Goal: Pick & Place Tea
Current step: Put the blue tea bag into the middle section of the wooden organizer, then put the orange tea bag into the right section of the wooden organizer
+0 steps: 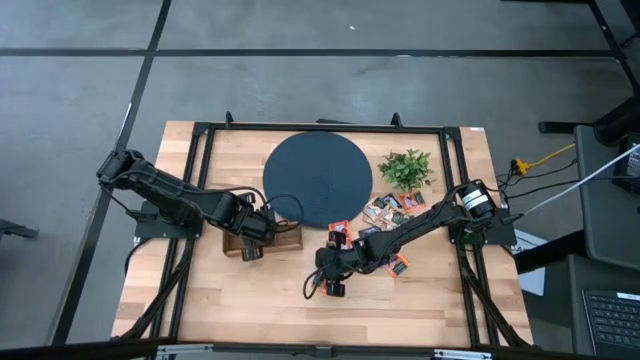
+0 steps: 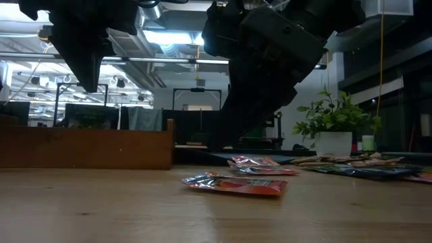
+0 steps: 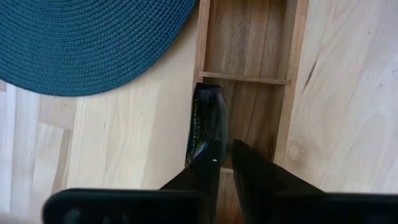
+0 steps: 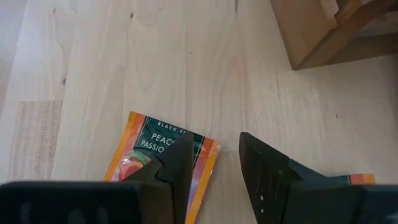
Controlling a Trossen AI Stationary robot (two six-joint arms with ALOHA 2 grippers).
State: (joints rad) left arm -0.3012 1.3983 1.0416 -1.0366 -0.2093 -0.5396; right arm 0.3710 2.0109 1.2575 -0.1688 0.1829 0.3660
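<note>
My left claw (image 3: 222,149) hangs over the wooden box (image 3: 292,81), fingers parted a sliver beside a dark sachet (image 3: 204,124) stood upright inside, while my right claw (image 4: 214,155) spreads empty above an orange peach sachet (image 4: 149,155) on the table (image 4: 124,62).

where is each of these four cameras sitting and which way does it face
High: above the table, looking straight down; both arms show.
Low: at tabletop height, looking level at sachets; arms hang overhead.
Left wrist: over the wooden box, its left tool beside a dark sachet.
Right wrist: facing down, right tool above an orange sachet.
Shared: the round dark mat, high and left wrist.
</note>
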